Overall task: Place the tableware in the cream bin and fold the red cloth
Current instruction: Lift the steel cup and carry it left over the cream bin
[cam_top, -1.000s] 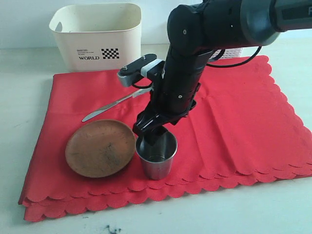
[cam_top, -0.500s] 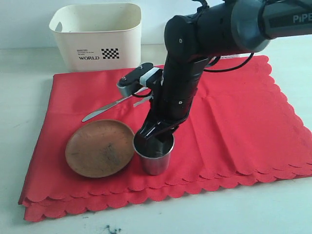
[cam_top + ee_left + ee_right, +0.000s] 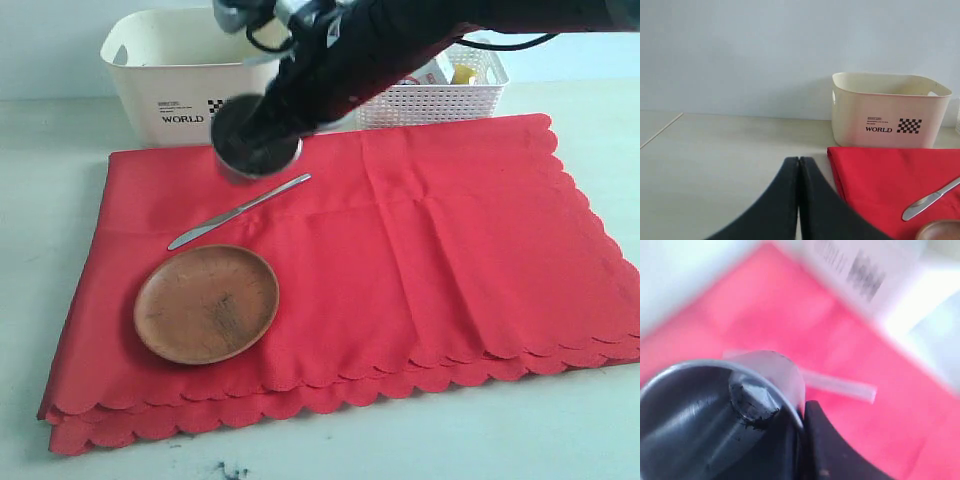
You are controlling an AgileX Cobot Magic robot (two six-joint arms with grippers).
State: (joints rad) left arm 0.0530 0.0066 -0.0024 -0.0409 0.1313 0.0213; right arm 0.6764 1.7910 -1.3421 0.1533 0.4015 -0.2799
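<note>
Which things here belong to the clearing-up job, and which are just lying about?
Job: steel cup, wooden plate, silver knife, cream bin, red cloth.
Lying about: white lattice basket.

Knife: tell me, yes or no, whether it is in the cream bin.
No, the knife lies on the red cloth, outside the cream bin.

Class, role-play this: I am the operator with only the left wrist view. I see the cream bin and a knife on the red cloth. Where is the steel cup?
Observer: The right end effector holds the steel cup off the red cloth, close to the cream bin.
Operator: How is it gripped?
Observer: One finger is inside the cup, the other outside its wall.
Operator: Anything beside the bin?
Observer: A white lattice basket, behind the cloth.
</note>
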